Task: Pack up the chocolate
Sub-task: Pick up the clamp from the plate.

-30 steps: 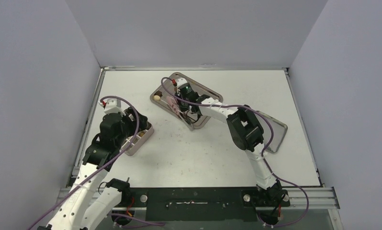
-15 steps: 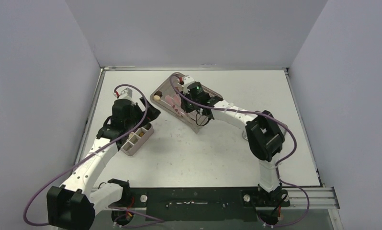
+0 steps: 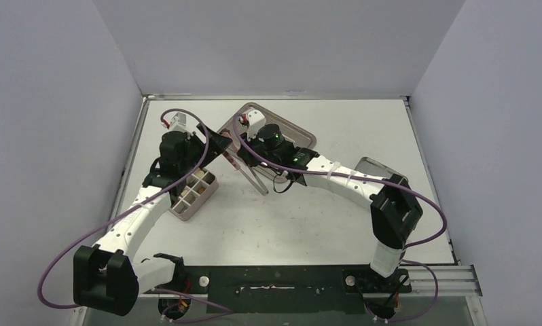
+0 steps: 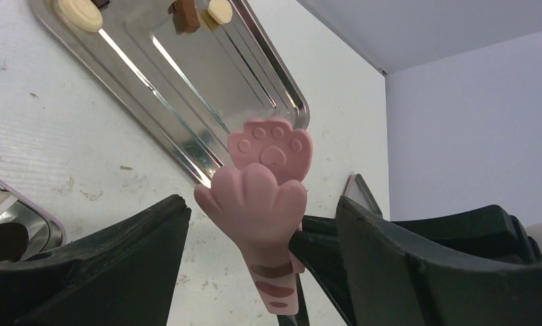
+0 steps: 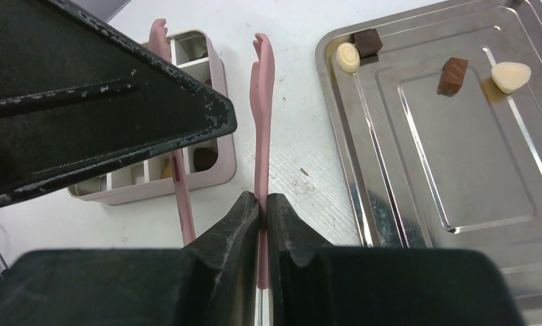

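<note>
Left gripper (image 4: pixel 261 205) swung in, gaping, right gripper (image 5: pixel 262 201) clamped on one pink tongs (image 5: pixel 262 102) blade, near rim of tray (image 5: pixel 326 75)

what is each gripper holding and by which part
The right gripper pinches one arm of the pink tongs, back from its paw tip. The left gripper is open around the paw tips, holding nothing.

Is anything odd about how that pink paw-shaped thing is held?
Yes. The right gripper pinches only one arm of the pink tongs; the other arm hangs free outside its jaws, so it probably could not squeeze them shut.
</note>
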Tool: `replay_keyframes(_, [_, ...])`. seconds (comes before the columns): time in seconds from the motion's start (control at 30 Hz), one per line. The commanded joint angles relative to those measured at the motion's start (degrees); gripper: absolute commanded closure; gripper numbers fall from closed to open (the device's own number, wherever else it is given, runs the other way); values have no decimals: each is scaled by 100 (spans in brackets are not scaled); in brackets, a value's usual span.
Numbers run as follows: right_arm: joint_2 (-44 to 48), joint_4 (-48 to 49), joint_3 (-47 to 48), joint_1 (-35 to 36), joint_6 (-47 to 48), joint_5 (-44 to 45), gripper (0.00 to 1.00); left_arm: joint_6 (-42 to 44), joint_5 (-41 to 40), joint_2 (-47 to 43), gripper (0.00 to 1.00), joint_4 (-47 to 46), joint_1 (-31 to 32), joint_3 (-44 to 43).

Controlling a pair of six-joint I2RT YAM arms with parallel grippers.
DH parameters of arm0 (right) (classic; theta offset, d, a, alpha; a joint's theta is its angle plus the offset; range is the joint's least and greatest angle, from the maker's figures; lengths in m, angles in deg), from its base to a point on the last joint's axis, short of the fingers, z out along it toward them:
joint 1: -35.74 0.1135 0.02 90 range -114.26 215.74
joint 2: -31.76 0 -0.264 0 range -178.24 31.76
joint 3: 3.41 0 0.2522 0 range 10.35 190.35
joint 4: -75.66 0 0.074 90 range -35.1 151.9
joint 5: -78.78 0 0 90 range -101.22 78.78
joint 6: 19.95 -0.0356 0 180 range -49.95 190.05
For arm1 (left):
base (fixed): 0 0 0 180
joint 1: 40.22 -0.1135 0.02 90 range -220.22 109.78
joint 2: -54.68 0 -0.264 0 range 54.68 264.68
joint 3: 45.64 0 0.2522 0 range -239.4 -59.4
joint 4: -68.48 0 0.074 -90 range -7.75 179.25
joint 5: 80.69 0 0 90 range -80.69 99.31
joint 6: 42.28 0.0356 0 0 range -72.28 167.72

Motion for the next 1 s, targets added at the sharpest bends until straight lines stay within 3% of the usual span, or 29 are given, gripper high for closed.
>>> replay_keyframes(0.0, [475,371,-102,47,-111,283,100,-166,-34,-32,25,-665,-44,98])
replay_keyframes(0.17, [575,424,-186,73,-149,336,100,-272,117,0,35,-770,-37,160])
replay_keyframes(0.3, [563,435,-217,69,-113,447,100,-296,138,-89,57,-718,-44,186])
replay_keyframes(0.53, [580,479,-307,69,-119,514,99,-413,326,-59,80,-941,-224,319])
replay_keyframes(0.6, [632,468,-363,39,-179,884,99,-482,471,-65,85,-1004,-301,343])
replay_keyframes(0.73, [790,535,-528,-237,-336,459,85,-614,624,-134,91,-1215,-437,434])
replay_keyframes(0.83, [972,643,-696,-270,-385,212,85,-899,837,-191,100,-1688,-548,662])
replay_keyframes(0.9, [1085,756,-812,-271,-395,92,83,-1135,1000,-195,100,-1950,-626,811])
replay_keyframes(0.97, [1128,704,-799,-273,-335,-28,72,-1264,1151,-154,100,-2060,-666,843])
